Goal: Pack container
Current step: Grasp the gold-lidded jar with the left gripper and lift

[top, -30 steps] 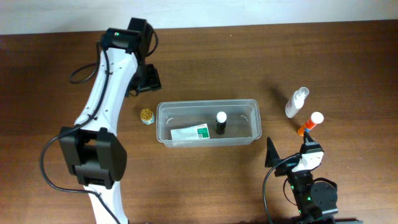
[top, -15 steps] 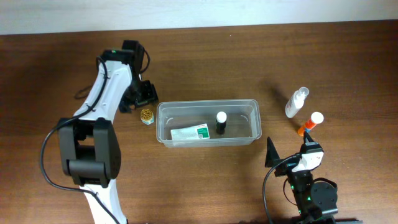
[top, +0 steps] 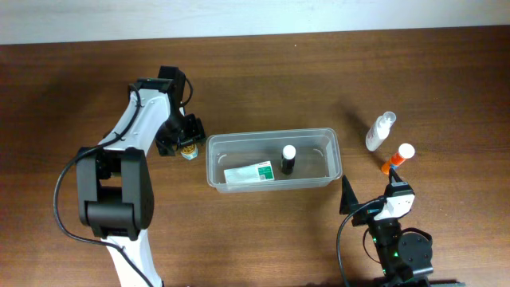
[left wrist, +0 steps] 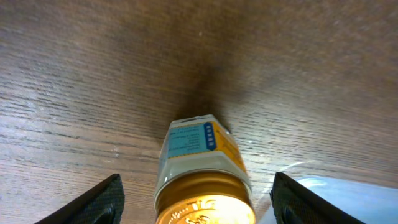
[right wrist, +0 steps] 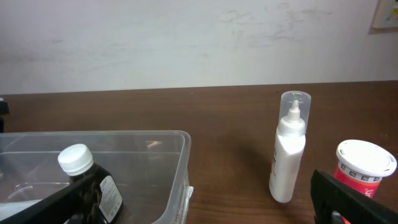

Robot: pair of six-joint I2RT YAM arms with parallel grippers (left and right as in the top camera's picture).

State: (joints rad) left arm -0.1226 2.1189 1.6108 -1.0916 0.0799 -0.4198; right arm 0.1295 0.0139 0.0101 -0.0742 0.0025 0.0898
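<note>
Container: the clear plastic tub [top: 273, 139] sits near the middle of the brown table [top: 319, 72], its long sides running left to right.
Inside the container: a dark bottle [top: 288, 159] with a white cap stands up near the middle. A flat green and white packet [top: 248, 171] lies to the left of the bottle.
Small jar: a little jar [left wrist: 199, 146] with a gold lid and a blue and yellow label is just beside the container's left end, out on the table.
Left gripper: the left gripper [left wrist: 196, 205] is at the jar, partly open. One of its fingers [left wrist: 99, 202] is on each side of the jar, with a gap on both sides. It has hold of nothing.
Right gripper: the right gripper [right wrist: 193, 208] is raised, near the container's front right corner. It is wide open with nothing in it.
Spray bottle: a white spray bottle [top: 380, 131] is off to the right of the container, apart from it.
Orange bottle: an orange bottle [top: 397, 159] with a white cap is also right of the container, just beside the spray bottle.
</note>
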